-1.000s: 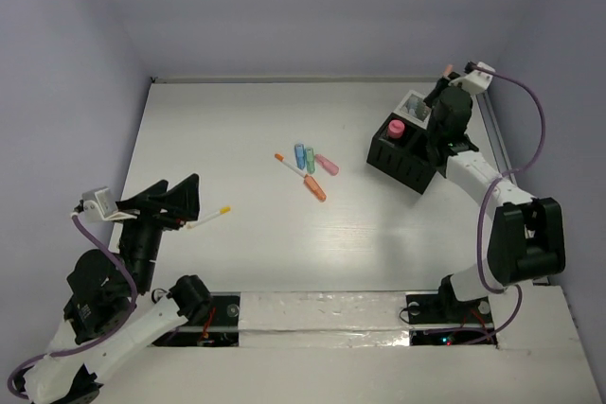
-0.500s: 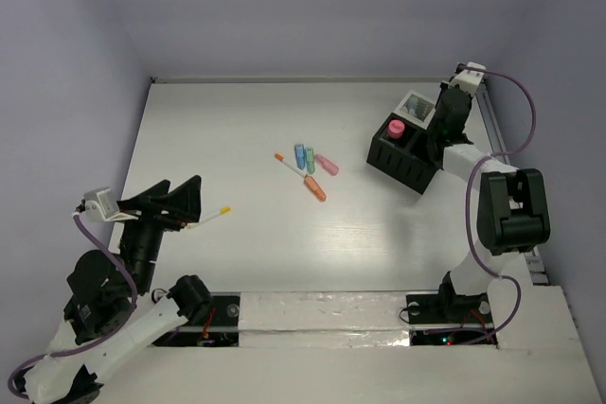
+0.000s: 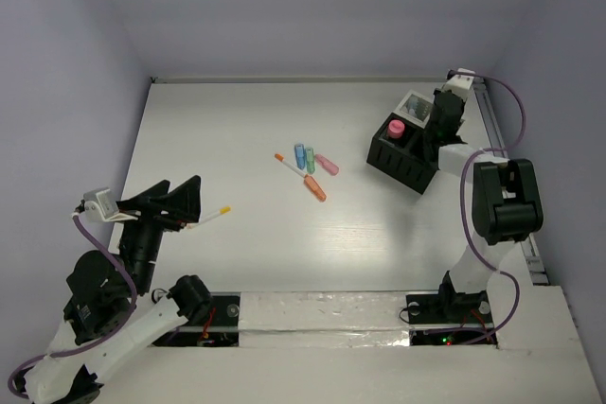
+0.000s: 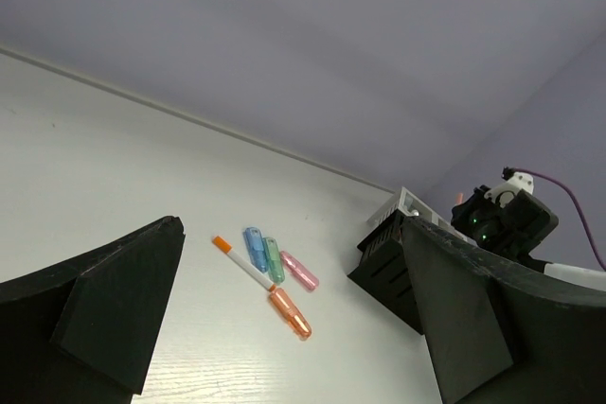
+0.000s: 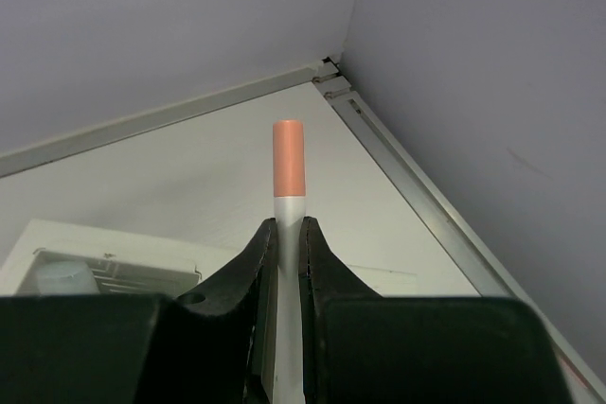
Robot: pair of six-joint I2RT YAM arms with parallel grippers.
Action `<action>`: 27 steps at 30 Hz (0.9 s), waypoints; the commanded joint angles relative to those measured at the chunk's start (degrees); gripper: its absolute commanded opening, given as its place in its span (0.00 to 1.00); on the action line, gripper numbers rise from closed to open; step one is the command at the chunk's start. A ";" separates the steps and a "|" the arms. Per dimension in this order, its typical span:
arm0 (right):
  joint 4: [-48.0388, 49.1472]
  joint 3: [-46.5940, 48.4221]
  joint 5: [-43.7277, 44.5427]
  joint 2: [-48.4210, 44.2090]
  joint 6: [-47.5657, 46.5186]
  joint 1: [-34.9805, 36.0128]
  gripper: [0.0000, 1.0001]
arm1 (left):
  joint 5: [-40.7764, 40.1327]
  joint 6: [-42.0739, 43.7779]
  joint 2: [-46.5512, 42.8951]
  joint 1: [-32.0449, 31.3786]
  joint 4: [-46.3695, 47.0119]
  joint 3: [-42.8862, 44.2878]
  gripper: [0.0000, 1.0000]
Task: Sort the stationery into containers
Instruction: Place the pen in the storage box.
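**Entry: sorting in progress, delivery step**

- Right gripper (image 5: 286, 226): clamping a white pen with an orange cap (image 5: 288, 153), cap sticking out beyond the fingertips. It is hanging at the table's (image 3: 227, 120) 2 o'clock corner, just at the 3 o'clock side of the white tray (image 3: 415, 104).
- Black box (image 3: 405, 166): sitting against the tray's 6 o'clock side and holding a pink-capped piece (image 3: 396, 128).
- Left gripper (image 3: 187, 202): jaws standing wide apart and holding nothing, at 8 o'clock. A yellow-tipped pen (image 3: 210, 219) is lying just beside it.
- Loose stationery near the table's centre: orange-tipped pen (image 3: 286, 164), blue cylinder (image 3: 299, 153), green cylinder (image 3: 310, 158), pink cylinder (image 3: 328, 165), orange marker (image 3: 315, 188).

Judgement: the carried pen is being brought to the containers. The next move is calling for lining it up over one cell (which cell cannot be told), lowering, then parting the jaws.
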 commanded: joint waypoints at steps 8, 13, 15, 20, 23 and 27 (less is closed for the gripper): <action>4.62 -3.17 0.78 -3.73 4.44 -0.38 0.38 | 0.38 0.67 0.19 0.13 3.14 -0.29 0.99; 1.64 -2.56 -1.94 -7.68 5.40 -0.38 0.59 | 0.46 0.67 0.46 0.13 3.23 -0.29 0.99; -1.86 -1.06 -3.70 -9.00 7.59 -0.38 0.63 | 0.46 0.67 0.46 0.13 3.23 -0.29 0.99; -6.89 1.84 -9.85 -12.95 9.37 4.16 0.70 | 0.20 0.67 0.81 0.13 3.14 -0.29 0.99; -10.84 5.17 -14.41 -13.49 8.93 10.04 0.72 | -0.33 0.76 1.25 0.66 2.97 -0.20 0.99; -22.41 12.98 -30.28 -9.03 8.75 17.62 0.72 | -1.55 0.59 1.69 0.66 2.35 -0.11 0.99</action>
